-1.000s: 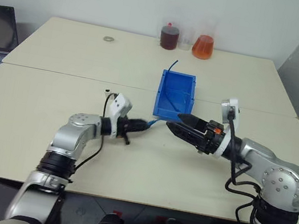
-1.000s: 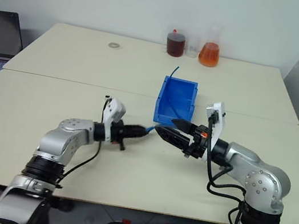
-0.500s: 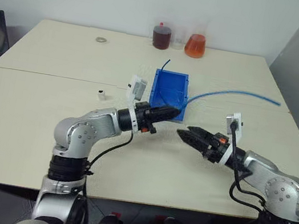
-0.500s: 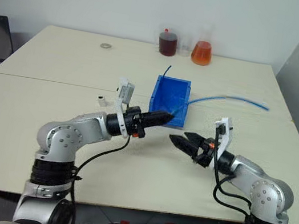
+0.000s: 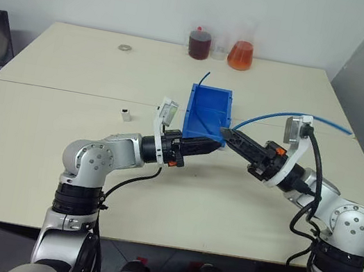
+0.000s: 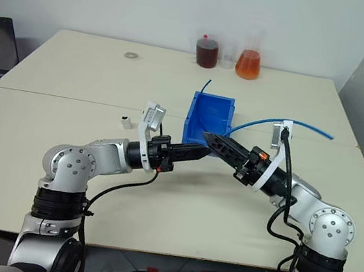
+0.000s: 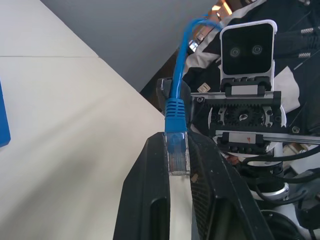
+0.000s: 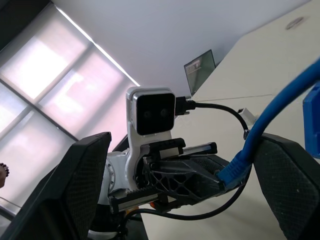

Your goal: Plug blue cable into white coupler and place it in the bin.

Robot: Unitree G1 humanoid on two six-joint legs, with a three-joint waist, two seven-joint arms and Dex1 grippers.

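1. My left gripper (image 7: 177, 165) has its fingers clamped on the clear plug of the cable (image 7: 176, 107). The plug sits pinched between the two fingertips, and its blue boot sticks out just past them. I judge that I hold it this close to the tip so that the plug stays stiff and steerable for mating.

2. My right gripper (image 8: 180, 190) has its fingers spread wide apart with nothing gripped. The cable's boot and the left fingertips sit in the gap between them. Both grippers hang above the worktop (image 5: 38, 153), tip to tip, just in front of the bin (image 5: 208, 105).

3. The cable's long axis runs away from the left fingertips toward the right arm. From there it arches up and trails off past the right wrist to the worktop's far right edge. The clear contact end of the plug therefore points back into the left fingers, and the cord end points at the right gripper.

4. The coupler (image 5: 124, 113) stands alone on the worktop, well apart from both sets of fingers, off past my left wrist. It is not yet picked up.

5. I judge this to be a handover or regrip pose: the open right fingers frame the plug so they can take it.

6. The bin (image 6: 211, 113) lies just beyond the fingertips. A short dark-blue wire (image 5: 206, 78) pokes up at its far rim.
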